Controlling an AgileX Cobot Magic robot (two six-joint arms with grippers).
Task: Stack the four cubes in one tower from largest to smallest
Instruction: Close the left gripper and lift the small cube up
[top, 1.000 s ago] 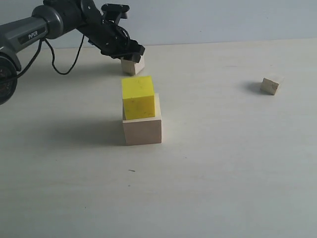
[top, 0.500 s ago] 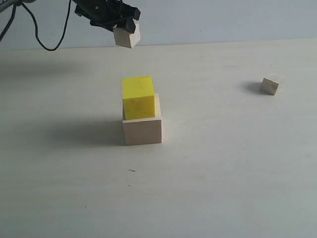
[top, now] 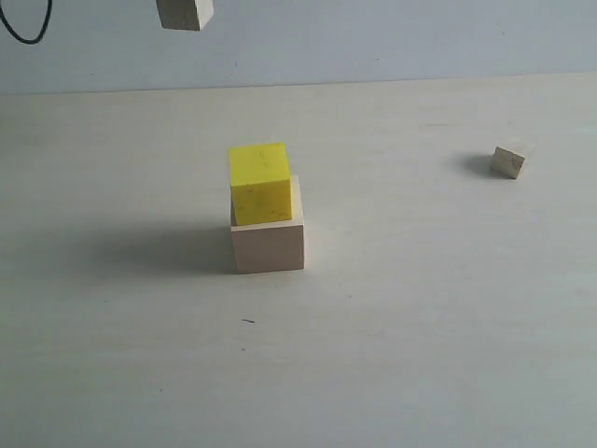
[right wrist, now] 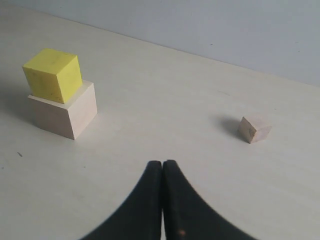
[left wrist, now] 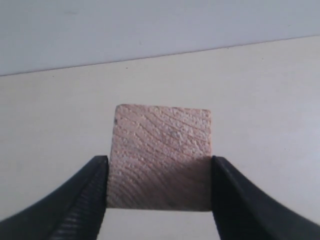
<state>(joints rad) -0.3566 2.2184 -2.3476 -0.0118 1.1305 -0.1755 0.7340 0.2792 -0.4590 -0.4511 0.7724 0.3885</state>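
The large pale wood cube (top: 269, 241) rests on the table with the bright yellow cube (top: 260, 182) stacked on it, set toward its left rear; the pair also shows in the right wrist view as wood cube (right wrist: 64, 112) and yellow cube (right wrist: 53, 74). The smaller pale wood cube (top: 185, 13) hangs high at the exterior view's top edge, held in my left gripper (left wrist: 160, 167), which is shut on this small cube (left wrist: 160, 155). The tiny wood cube (top: 510, 161) lies at the right, also tiny cube (right wrist: 253, 129). My right gripper (right wrist: 163, 165) is shut and empty, out of the exterior view.
A pale tabletop (top: 420, 308) spreads around the stack, ending at a grey wall (top: 392, 37) behind. A loop of black cable (top: 23, 33) hangs at the top left. A small dark speck (top: 248, 322) marks the table in front of the stack.
My left gripper lifted the small wood cube off the table behind the stack and carried it up and left, until only the cube shows at the top edge.
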